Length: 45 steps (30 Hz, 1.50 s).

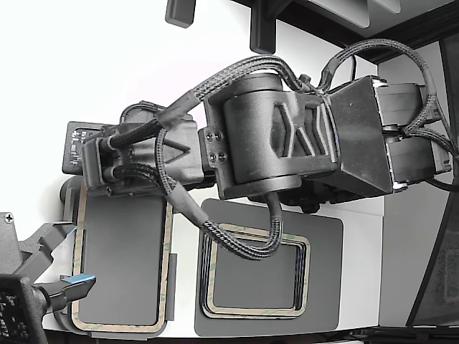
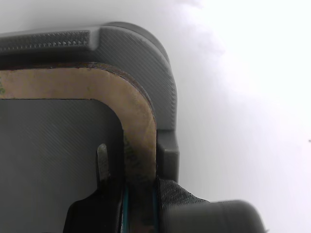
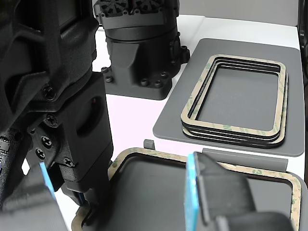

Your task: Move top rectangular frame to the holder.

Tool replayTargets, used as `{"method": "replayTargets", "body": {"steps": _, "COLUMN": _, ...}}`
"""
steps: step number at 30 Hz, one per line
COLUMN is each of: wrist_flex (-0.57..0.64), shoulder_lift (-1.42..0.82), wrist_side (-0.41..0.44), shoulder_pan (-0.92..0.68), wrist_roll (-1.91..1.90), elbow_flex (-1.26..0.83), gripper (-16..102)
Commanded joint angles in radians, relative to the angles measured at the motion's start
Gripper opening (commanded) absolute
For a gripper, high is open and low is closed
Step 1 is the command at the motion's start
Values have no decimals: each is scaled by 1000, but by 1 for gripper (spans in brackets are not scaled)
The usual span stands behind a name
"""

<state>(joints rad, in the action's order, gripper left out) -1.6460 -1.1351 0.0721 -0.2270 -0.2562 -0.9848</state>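
Thin tan rectangular frame (image 2: 138, 111) lies in light grey holder plate (image 2: 146, 53) w/ raised tabs. Tool (image 2: 138, 204) pinches frame's edge; fingertips blurred, partly cropped. Spare frames (image 1: 254, 276) stacked on dark grey mat (image 1: 323, 287).

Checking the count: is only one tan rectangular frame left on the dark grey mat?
No, the other view shows several tan rounded-corner rectangular frames stacked on the dark grey flat mat.

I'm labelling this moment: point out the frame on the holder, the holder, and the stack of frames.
frame (image 3: 144, 155), other view, far tan edge.
holder (image 2: 160, 73), wrist view, grey corner rim.
stack of frames (image 3: 231, 131), other view, near edge.
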Motion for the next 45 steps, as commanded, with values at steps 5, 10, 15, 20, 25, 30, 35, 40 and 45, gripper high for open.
{"method": "replayTargets", "body": {"steps": 5, "wrist_flex": -8, "shoulder_lift": -25, "wrist_side": 0, "shoulder_pan": 11, "wrist_roll": 8, "elbow_flex": 31, "gripper": -11}}
{"method": "replayTargets", "body": {"steps": 10, "wrist_flex": -8, "shoulder_lift": -25, "wrist_side": -5, "shoulder_pan": 11, "wrist_roll": 11, "elbow_flex": 28, "gripper": -11}}
{"method": "replayTargets", "body": {"steps": 15, "wrist_flex": -8, "shoulder_lift": -25, "wrist_side": -5, "shoulder_pan": 9, "wrist_roll": 8, "elbow_flex": 23, "gripper": -11}}
{"method": "replayTargets", "body": {"steps": 20, "wrist_flex": -6, "shoulder_lift": -25, "wrist_side": -8, "shoulder_pan": 8, "wrist_roll": 8, "elbow_flex": 23, "gripper": -10}}
{"method": "replayTargets", "body": {"steps": 25, "wrist_flex": -6, "shoulder_lift": -25, "wrist_side": -12, "shoulder_pan": 8, "wrist_roll": 20, "elbow_flex": 26, "gripper": 9}}
{"method": "replayTargets", "body": {"steps": 30, "wrist_flex": -6, "shoulder_lift": -25, "wrist_side": -20, "shoulder_pan": 8, "wrist_roll": 25, "elbow_flex": 26, "gripper": 48}}
{"method": "replayTargets", "body": {"steps": 35, "wrist_flex": -8, "shoulder_lift": -29, "wrist_side": -32, "shoulder_pan": 8, "wrist_roll": 37, "elbow_flex": 25, "gripper": 100}}
{"method": "replayTargets", "body": {"steps": 40, "wrist_flex": -8, "shoulder_lift": -49, "wrist_side": -14, "shoulder_pan": 8, "wrist_roll": 32, "elbow_flex": 20, "gripper": 100}}
{"method": "replayTargets", "body": {"steps": 45, "wrist_flex": -2, "shoulder_lift": -117, "wrist_side": 35, "shoulder_pan": 26, "wrist_roll": 49, "elbow_flex": -6, "gripper": 100}}
